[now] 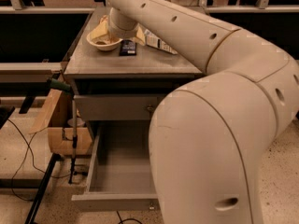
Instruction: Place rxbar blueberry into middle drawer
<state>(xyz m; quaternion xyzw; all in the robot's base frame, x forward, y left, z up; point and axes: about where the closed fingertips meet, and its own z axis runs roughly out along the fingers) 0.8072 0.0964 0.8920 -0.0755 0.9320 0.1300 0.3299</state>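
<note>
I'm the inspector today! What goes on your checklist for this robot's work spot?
Surface: grey cabinet top, holding a few things.
Job's things: dark snack bar lying beside the bowl; middle drawer pulled open, nothing seen in the visible part.
Clutter: white bowl, bottle.
Pincer: partly hidden behind the arm's end, above the bowl.
Cables: black cable on the floor, left.
Surroundings: cardboard box, shut top drawer.
</note>
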